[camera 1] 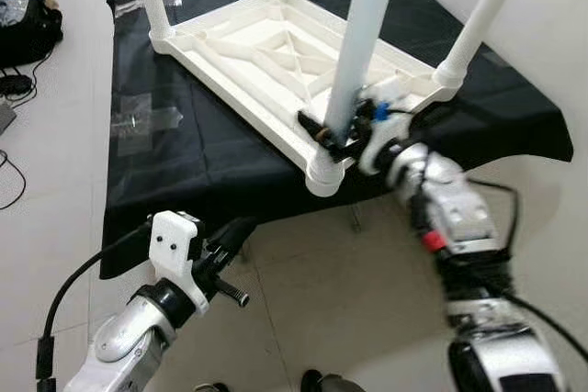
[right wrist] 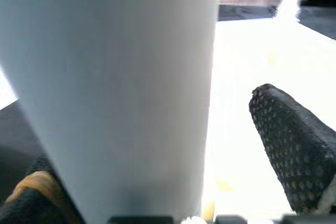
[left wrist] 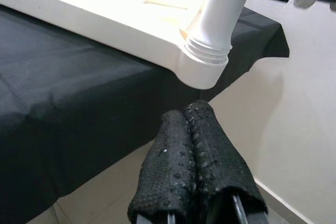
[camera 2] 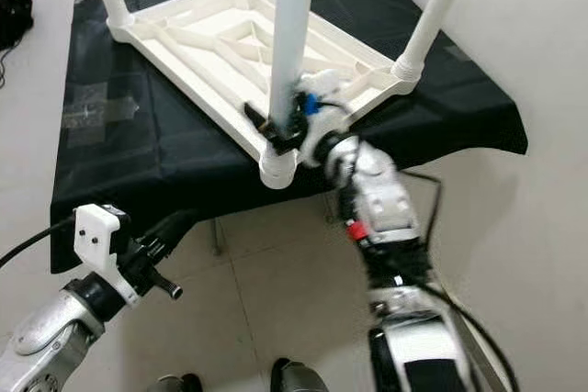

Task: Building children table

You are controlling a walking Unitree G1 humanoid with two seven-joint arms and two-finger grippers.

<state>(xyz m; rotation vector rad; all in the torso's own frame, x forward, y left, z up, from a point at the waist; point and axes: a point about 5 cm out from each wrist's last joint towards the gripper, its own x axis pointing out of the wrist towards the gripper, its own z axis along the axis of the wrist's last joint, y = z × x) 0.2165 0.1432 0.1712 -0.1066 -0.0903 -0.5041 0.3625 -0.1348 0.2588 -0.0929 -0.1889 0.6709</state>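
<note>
A white plastic children's table (camera 1: 276, 52) lies upside down on a black cloth, with several legs pointing up. The nearest leg (camera 1: 363, 34), pale blue-white, stands in the corner socket (camera 1: 323, 172) at the cloth's front edge. My right gripper (camera 1: 342, 130) straddles this leg just above the socket. In the right wrist view the leg (right wrist: 115, 93) sits between the fingers, and one finger (right wrist: 289, 140) stands clear of it. My left gripper (camera 1: 241, 231) hangs lower, in front of the cloth's edge, its fingers (left wrist: 185, 129) pressed together and empty, pointing up at the socket (left wrist: 202, 66).
The black-draped bench (camera 1: 184, 162) carries a taped patch (camera 1: 142, 121) at its left. Dark bags and cables (camera 1: 23, 20) lie on the floor at far left. A white wall (camera 1: 551, 25) runs along the right. Light floor tiles (camera 1: 312, 291) stretch below, and a person's feet (camera 1: 322, 381) show at the bottom.
</note>
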